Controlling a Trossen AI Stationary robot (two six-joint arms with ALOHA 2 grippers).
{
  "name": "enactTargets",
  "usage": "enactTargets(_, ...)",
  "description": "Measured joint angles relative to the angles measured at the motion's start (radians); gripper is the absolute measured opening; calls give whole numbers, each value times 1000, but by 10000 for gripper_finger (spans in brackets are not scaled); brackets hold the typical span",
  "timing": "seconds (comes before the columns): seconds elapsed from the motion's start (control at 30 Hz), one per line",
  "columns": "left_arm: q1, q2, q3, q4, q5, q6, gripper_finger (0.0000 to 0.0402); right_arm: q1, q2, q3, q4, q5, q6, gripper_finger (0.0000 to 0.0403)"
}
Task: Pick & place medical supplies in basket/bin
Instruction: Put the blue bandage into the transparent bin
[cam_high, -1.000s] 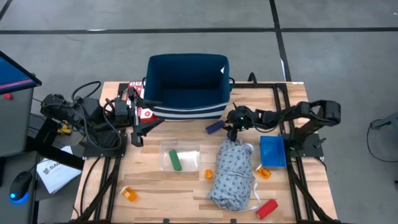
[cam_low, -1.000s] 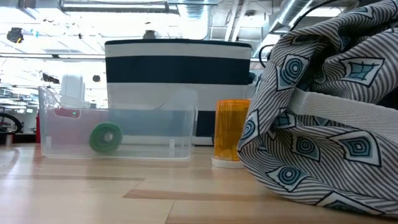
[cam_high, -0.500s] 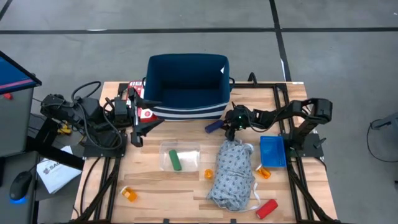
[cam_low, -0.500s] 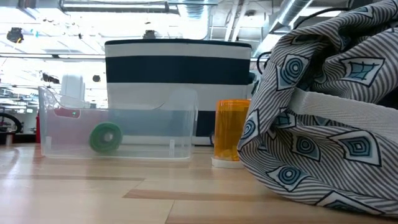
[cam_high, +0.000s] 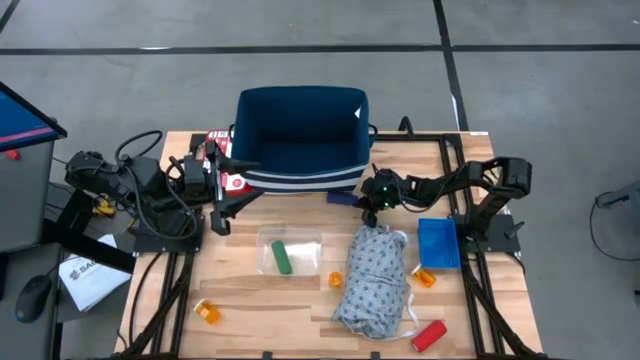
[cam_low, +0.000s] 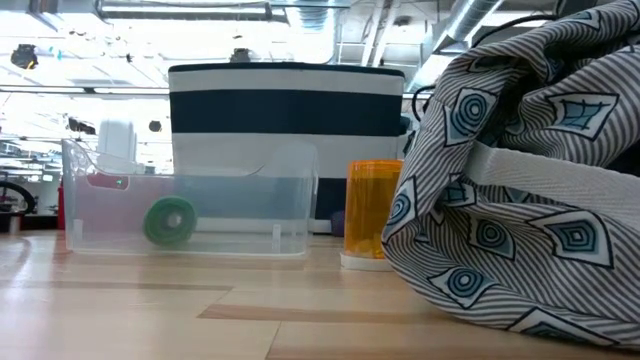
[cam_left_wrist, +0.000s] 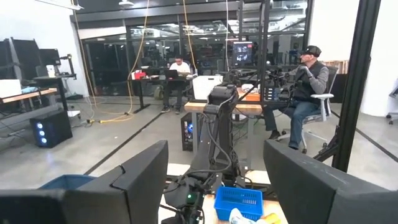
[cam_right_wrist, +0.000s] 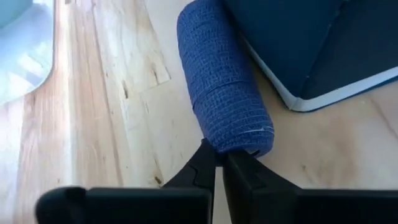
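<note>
Pushed closer to the navy fabric basket (cam_high: 300, 137), the crepe-textured blue cylinder (cam_right_wrist: 224, 93) rolls on the wooden counter (cam_right_wrist: 93, 124) — my right pincer (cam_right_wrist: 219, 163) pressed together, touching its end.

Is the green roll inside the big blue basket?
No, the green roll lies in the clear tray on the table, in front of the basket.

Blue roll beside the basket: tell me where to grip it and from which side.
Grip the blue roll across its round middle, coming from above. It lies flat on the table, one flank close to the navy basket, so end-on pinching looks awkward. The right tool sits nearly shut at its end.
</note>
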Motion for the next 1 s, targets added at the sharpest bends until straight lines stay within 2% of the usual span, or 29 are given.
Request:
enactTargets(0.17, 0, 0, 0, -1, 1, 0, 253, 59, -68, -3, -74, -1, 61, 4)
enactTargets(0.37, -3, 0, 0, -5, 1, 10, 253, 156, -236, -3, -215, 91, 145, 2)
enactTargets(0.5, -3, -3, 0, -6, 1, 41, 253, 232, -379, -3, -286, 158, 264, 1)
enactTargets(0.63, -3, -11, 0, -12, 2, 55, 253, 336, -504, 21, -370, 255, 411, 1)
enactTargets(0.77, -3, -22, 0, -12, 2, 87, 253, 456, -573, 91, -432, 392, 533, 1)
enactTargets(1.0, -3, -44, 0, -13, 2, 98, 253, 645, -523, 271, -561, 614, 757, 0)
